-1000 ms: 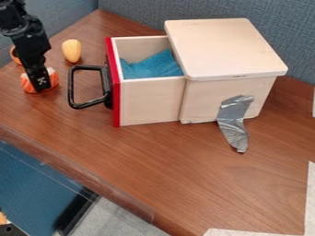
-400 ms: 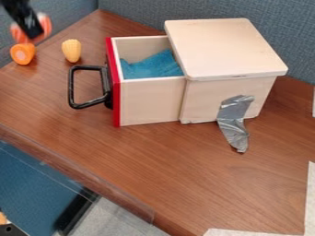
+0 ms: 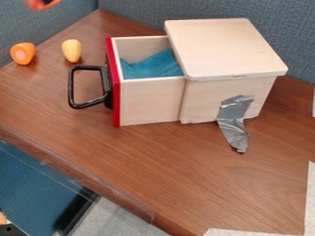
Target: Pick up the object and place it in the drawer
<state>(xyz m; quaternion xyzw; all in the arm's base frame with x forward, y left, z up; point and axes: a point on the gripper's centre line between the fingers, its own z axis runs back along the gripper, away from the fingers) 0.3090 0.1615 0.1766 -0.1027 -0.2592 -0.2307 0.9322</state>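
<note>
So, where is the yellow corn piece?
The corn is on the table, upper left in the camera view, right of the orange piece and just beyond the black handle.

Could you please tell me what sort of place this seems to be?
Probably an office or lab workspace: a wood-grain desk, grey-blue fabric partitions behind it, and a taped-down wooden drawer box.

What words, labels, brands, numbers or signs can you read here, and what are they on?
None can be read: the wooden box, its drawer, the silver tape and the toy corn show no print.
The orange-red thing at the top edge is too blurred to tell.
</note>
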